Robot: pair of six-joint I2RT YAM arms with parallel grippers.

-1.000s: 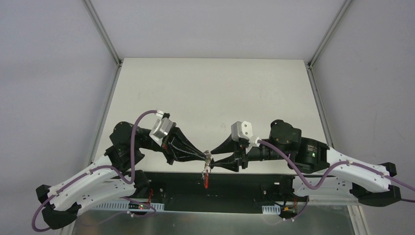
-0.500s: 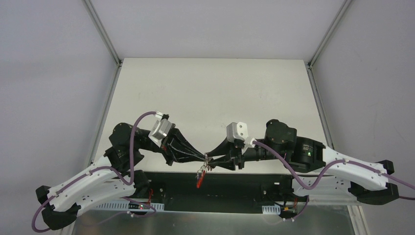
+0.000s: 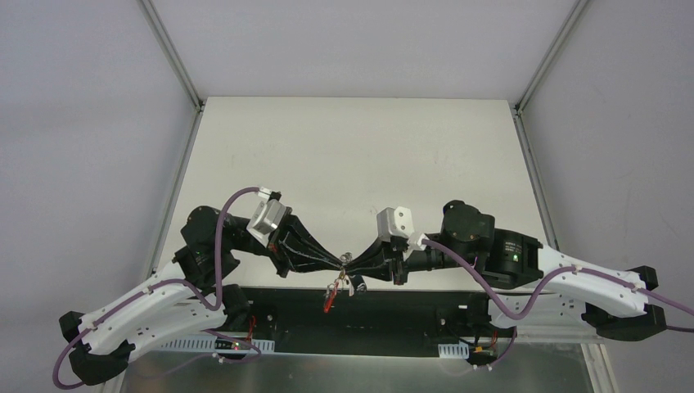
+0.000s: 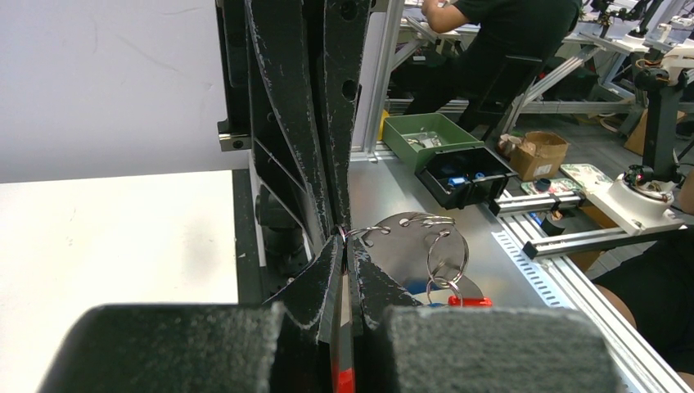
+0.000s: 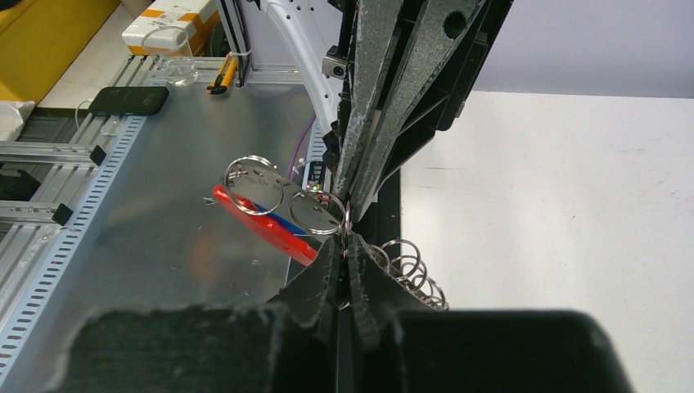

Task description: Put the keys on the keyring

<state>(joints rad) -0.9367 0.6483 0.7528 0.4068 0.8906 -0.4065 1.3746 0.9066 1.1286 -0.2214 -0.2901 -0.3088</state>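
Observation:
Both grippers meet tip to tip above the table's near edge. My left gripper (image 3: 341, 264) (image 4: 344, 243) is shut on a thin silvery ring, which I take for the keyring. Linked silvery rings (image 4: 448, 255) and a red tag (image 4: 469, 301) hang from its tips. My right gripper (image 3: 354, 268) (image 5: 344, 238) is shut on a ring (image 5: 317, 214) of that bunch. The red tag (image 5: 266, 223) (image 3: 328, 301) dangles below with a blue sliver against it. Several more rings (image 5: 409, 266) fan out to the right. No keys show clearly.
The pale table (image 3: 360, 164) stretches behind the grippers. A black rail (image 3: 393, 315) and a metal plate (image 5: 147, 213) lie below the dangling bunch. Off the table sit a green bin (image 4: 425, 135) and a black bin (image 4: 466, 173).
My right gripper has stayed at the left gripper's tips and gone from open to shut on a ring. The dangling red tag has swung slightly left. The left gripper stays shut.

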